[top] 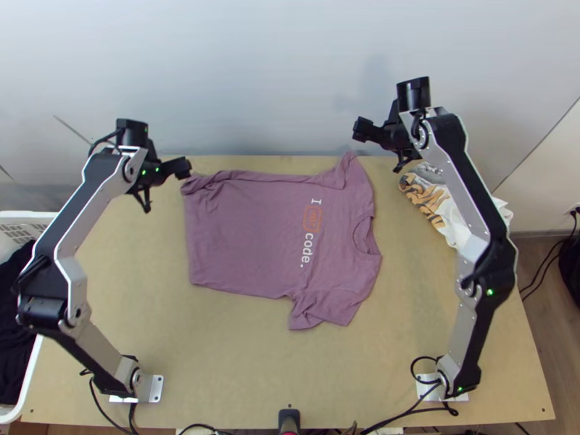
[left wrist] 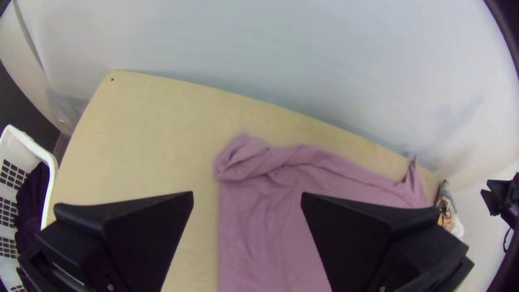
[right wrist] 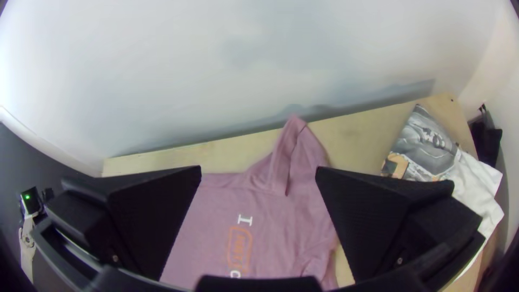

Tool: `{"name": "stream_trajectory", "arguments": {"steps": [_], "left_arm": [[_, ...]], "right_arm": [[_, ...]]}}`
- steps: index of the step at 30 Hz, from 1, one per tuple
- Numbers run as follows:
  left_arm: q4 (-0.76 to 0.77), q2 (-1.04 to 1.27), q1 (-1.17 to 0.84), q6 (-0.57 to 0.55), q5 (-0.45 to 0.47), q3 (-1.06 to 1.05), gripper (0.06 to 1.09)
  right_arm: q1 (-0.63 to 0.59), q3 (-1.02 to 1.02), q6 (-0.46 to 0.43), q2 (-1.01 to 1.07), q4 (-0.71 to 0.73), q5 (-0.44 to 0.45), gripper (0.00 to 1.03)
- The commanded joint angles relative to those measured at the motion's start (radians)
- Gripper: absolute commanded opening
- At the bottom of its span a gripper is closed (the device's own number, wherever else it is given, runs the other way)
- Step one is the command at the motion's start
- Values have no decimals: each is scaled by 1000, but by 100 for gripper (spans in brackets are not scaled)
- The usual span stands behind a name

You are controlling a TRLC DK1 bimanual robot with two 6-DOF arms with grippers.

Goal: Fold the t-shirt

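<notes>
- Nearest the arms' bases, the near sleeve of the t-shirt is laid out on the table, well apart from both grippers.
- Beyond it the body is spread, print up; its long axis is run across the table, with the hem turned toward the left arm and the neckline toward the right arm.
- Farther off, the shirt's far side is gathered in a narrow ridge, bunched at the hem corner; the far sleeve is partly doubled over.
- By that far side both grippers are held raised: the hem corner is most nearly faced by the left gripper, the far sleeve by the right gripper.
- Both are parted wide, with nothing grasped. If the far side is to be brought nearward, each end is probably best taken by its nearer gripper.
</notes>
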Motion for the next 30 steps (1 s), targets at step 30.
{"name": "stream_trajectory", "arguments": {"steps": [30], "left_arm": [[174, -251, -133, -8, 20, -619, 89]], "right_arm": [[54, -290, -68, -441, -32, -18, 98]]}}
